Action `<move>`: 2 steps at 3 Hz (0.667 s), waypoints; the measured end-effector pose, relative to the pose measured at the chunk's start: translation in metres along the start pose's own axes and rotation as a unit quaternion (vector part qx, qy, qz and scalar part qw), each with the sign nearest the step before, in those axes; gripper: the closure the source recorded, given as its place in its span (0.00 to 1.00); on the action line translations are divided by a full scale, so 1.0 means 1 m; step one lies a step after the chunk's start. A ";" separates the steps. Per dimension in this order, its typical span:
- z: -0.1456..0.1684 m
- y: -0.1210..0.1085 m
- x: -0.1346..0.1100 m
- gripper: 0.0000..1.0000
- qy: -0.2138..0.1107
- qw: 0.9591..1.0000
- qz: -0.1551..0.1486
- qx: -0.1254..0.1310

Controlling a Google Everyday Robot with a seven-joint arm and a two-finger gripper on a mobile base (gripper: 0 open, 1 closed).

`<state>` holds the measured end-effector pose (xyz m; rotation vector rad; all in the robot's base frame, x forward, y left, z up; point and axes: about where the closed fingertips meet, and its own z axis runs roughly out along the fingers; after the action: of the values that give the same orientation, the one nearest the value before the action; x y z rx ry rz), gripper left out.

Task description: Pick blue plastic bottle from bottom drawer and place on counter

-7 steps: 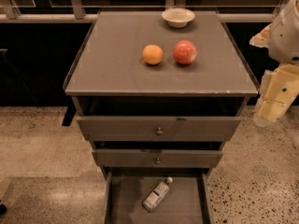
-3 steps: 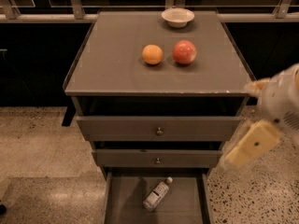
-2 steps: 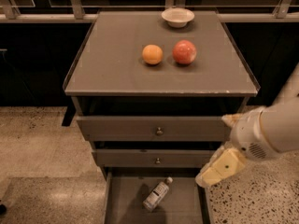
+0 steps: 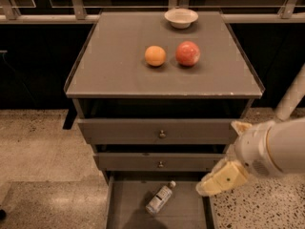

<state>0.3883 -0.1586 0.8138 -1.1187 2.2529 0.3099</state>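
Note:
The blue plastic bottle (image 4: pixel 160 198) lies on its side in the open bottom drawer (image 4: pixel 125 209), its white cap pointing up and to the right. My gripper (image 4: pixel 220 178) hangs at the drawer's right edge, to the right of the bottle and slightly above it, not touching it. The white arm runs off to the right behind it. The grey counter (image 4: pixel 114 61) is the top of the drawer cabinet, above the two upper drawers.
On the counter sit an orange (image 4: pixel 155 56), a red apple (image 4: pixel 188 53) and a white bowl (image 4: pixel 181 18) at the back. The two upper drawers (image 4: pixel 161 131) with round knobs stand slightly open. Speckled floor lies around the cabinet. A railing runs behind it.
My arm has swung down from the cabinet's upper right to the right edge of the bottom drawer, moving leftward toward the bottle. The bottle has not moved.

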 end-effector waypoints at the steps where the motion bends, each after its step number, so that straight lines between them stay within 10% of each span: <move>1: 0.040 0.029 0.052 0.00 -0.030 0.998 0.052 0.004; 2: 0.106 0.049 0.105 0.00 -0.061 0.994 0.090 -0.017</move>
<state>0.3445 -0.1484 0.6633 -0.8887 2.2495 0.4776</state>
